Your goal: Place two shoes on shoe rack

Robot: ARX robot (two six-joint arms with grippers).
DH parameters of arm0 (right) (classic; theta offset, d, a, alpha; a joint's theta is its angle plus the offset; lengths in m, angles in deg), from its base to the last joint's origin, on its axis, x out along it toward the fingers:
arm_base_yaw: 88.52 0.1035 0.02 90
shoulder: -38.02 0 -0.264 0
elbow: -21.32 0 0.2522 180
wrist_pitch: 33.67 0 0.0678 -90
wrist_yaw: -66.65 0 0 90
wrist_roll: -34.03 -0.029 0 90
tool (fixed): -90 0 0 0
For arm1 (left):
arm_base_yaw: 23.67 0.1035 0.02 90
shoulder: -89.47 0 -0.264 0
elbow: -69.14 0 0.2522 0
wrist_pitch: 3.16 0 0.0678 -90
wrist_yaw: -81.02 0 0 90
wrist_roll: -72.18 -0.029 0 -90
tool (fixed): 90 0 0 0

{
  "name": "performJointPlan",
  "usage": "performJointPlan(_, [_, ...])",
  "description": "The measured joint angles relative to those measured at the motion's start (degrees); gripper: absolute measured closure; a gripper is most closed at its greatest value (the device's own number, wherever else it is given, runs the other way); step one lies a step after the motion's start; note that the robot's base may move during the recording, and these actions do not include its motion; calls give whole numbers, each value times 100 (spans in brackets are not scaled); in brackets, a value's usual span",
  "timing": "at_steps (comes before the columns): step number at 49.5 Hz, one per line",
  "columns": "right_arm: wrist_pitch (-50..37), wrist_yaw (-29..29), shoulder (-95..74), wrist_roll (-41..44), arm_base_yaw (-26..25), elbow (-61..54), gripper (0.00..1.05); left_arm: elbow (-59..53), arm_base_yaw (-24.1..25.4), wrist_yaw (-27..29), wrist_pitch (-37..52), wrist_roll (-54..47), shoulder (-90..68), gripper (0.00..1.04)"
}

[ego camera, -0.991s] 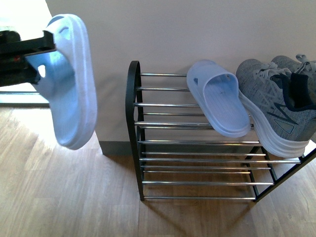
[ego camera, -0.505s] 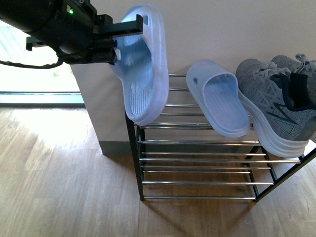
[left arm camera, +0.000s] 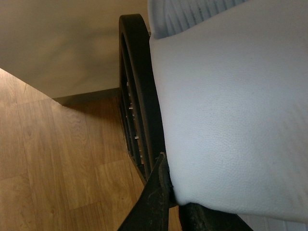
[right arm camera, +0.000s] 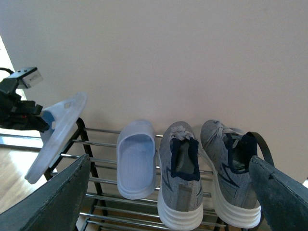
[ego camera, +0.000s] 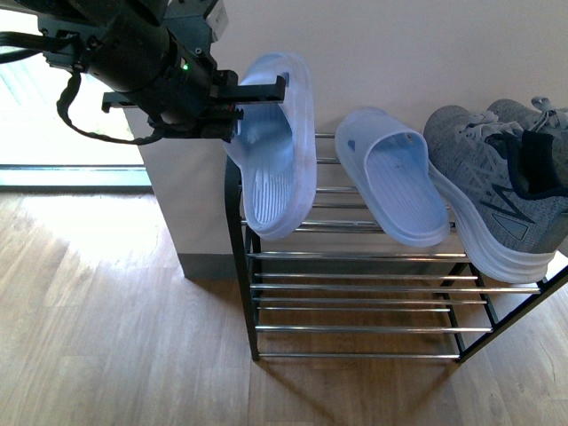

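The left gripper (ego camera: 253,93) clamps a pale blue slide sandal (ego camera: 277,146), ribbed sole showing. It hangs nearly vertical, toe up, above the shoe rack's (ego camera: 241,231) left end. The right gripper (right arm camera: 168,192) stands open.

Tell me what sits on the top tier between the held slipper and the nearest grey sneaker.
One light blue slipper lying on the shoe rack, between the held slipper and the grey sneaker; front view.
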Motion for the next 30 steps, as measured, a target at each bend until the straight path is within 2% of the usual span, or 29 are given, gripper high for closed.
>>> performJointPlan(30, [0,0,0,0,0,0,9,802,-245,68,-173,-131,-804,102])
